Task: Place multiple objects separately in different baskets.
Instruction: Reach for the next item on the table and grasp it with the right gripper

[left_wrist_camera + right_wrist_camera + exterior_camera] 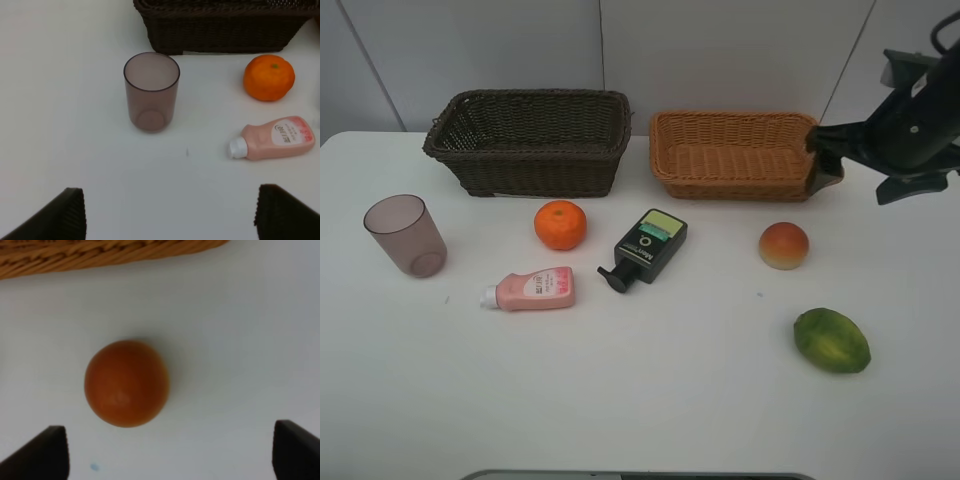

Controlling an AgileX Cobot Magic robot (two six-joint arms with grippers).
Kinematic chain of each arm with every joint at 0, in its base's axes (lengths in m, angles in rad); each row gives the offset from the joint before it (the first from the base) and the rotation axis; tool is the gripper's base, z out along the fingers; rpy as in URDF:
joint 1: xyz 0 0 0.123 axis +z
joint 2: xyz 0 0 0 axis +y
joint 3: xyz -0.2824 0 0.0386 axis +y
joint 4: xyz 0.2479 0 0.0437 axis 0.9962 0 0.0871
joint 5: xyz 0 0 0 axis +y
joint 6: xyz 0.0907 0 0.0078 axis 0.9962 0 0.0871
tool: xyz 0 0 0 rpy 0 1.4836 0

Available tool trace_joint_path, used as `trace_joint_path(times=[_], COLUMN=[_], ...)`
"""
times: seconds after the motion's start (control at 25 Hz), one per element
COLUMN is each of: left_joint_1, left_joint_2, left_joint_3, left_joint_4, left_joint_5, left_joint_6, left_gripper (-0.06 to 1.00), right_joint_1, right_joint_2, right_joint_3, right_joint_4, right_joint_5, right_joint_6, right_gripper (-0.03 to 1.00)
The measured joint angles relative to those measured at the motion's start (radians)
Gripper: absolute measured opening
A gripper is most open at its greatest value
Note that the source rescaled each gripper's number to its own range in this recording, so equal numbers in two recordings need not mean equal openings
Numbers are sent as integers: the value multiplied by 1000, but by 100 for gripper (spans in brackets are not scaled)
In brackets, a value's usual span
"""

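Observation:
On the white table, the dark brown basket (530, 140) stands at the back left and the tan basket (732, 155) at the back right. In front lie the mauve cup (406, 235), upright, the orange (560, 224), the pink bottle (530, 290) on its side, the dark pump bottle (646, 247) on its side, the peach (784, 245) and the green fruit (831, 340). My right gripper (830, 150) hovers by the tan basket's right end, open and empty; its wrist view shows the peach (126, 383) below, ahead of its fingers. My left gripper (170, 195) is open and empty, facing the cup (151, 91), the orange (269, 77) and the pink bottle (277, 139).
The dark basket's wall (220, 27) lies beyond the cup in the left wrist view. The tan basket's rim (100, 255) lies beyond the peach in the right wrist view. A wall rises behind the baskets. My left arm is out of the high view.

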Motion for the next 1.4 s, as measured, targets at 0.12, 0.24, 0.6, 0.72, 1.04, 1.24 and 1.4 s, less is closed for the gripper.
trace_joint_path(times=[0.12,0.24,0.6,0.72,1.04,1.24,1.4], left_joint_1=[0,0,0,0,0,0,0], left_joint_2=[0,0,0,0,0,0,0], left_joint_3=[0,0,0,0,0,0,0], left_joint_4=[0,0,0,0,0,0,0], left_joint_5=[0,0,0,0,0,0,0], left_joint_6=[0,0,0,0,0,0,0], left_gripper=[81,81,81,81,81,81,81], right_joint_1=[38,56,59,59,64,66,71], right_joint_2=[88,159,297,320,355,384,420], right_joint_3=[-67,-116,-149,-152,-152,-152,-152], right_joint_4=[-2,-7,-9,-9,-16,-23,-24], right_joint_5=[27,58,42,24,-12,-22,-33], right_joint_6=[41,67,145,167,181,181,181], right_gripper=[71,71,71,71,71,71,71])
